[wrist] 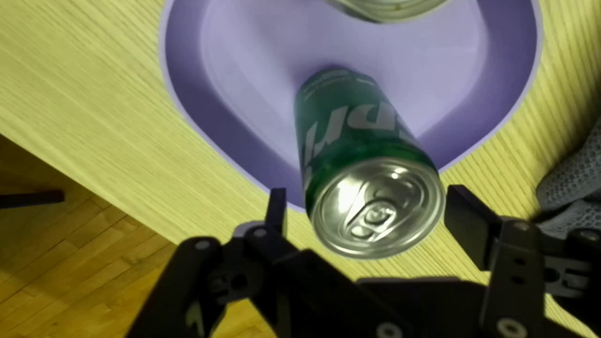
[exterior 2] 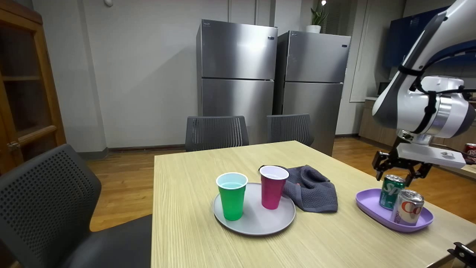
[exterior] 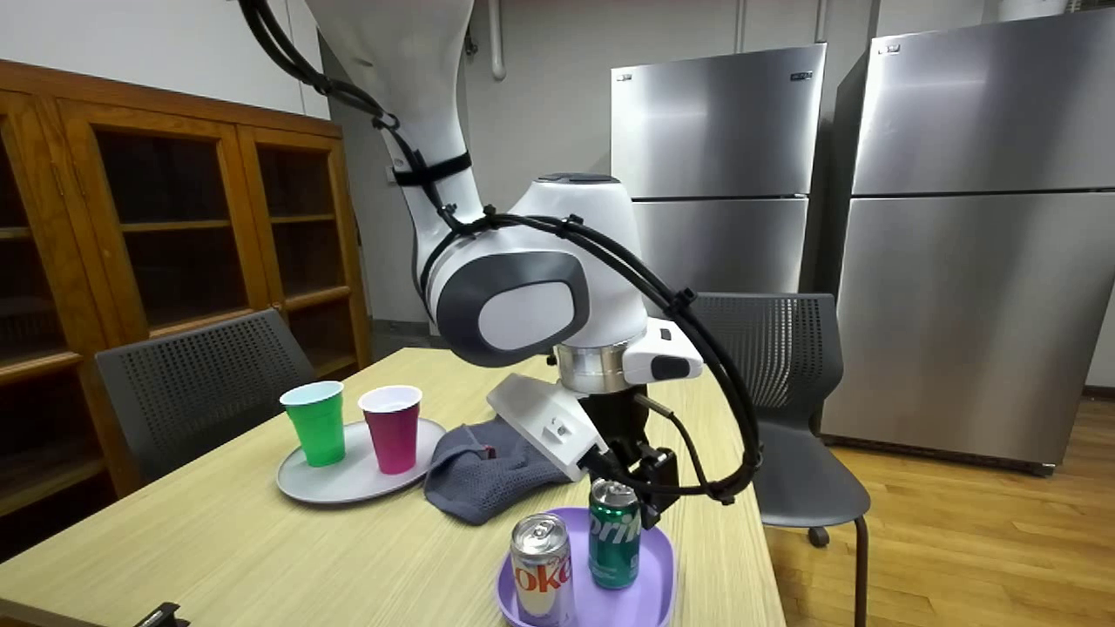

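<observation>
The tabletop point(exterior: 261, 540) ended near the tray point(wrist: 253, 61), so a sideways drag could have carried the tray toward that edge. The end effector point(wrist: 366, 202) gripped nothing; its fingers point(wrist: 277, 206) stood spread on either side of the Sprite point(wrist: 366, 164), which was upright in the tray, near the Coke point(exterior 2: 408, 210). If tipped, the Sprite could have toppled the Coke too. The likeliest cause was one finger, so close to the Sprite's lid point(wrist: 375, 211) that contact could not be ruled out: a slanted or sideways move there might have upset it.
</observation>
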### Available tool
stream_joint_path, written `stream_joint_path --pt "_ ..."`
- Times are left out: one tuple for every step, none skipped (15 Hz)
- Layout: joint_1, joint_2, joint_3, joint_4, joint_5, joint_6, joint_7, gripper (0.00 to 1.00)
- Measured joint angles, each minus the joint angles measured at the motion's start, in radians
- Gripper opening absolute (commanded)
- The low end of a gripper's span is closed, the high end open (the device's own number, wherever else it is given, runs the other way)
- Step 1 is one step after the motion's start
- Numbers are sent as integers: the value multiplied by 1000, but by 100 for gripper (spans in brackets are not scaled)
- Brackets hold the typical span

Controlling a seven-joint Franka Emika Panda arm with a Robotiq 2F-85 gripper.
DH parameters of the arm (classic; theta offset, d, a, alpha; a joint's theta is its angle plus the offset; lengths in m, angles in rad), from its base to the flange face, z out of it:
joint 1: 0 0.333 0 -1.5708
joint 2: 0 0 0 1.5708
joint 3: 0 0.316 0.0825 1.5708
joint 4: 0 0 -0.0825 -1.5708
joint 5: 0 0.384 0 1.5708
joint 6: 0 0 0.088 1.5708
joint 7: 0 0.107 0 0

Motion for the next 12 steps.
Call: stream_joint_path --pt "0 -4 -2 5 0 -4 0 100" --pt "0 -11 -7 9 0 -9 0 100" --pt "0 -20 -13 13 0 -19 0 100" --pt "0 -30 -20 16 0 -32 0 100" --pt "0 -44 -27 18 0 -45 0 100" --pt "-2 -59 -31 19 0 -58 0 100" --pt "-4 -75 -33 20 0 -72 0 100" --pt "-5 -93 -34 20 1 -87 0 100" --pt "-6 -109 -34 20 2 -105 0 100" --pt "-6 -125 -34 20 3 -125 0 100" --pt "-6 -141 -33 20 5 -146 -1 100" --pt "-6 -157 -32 19 5 -170 -2 100"
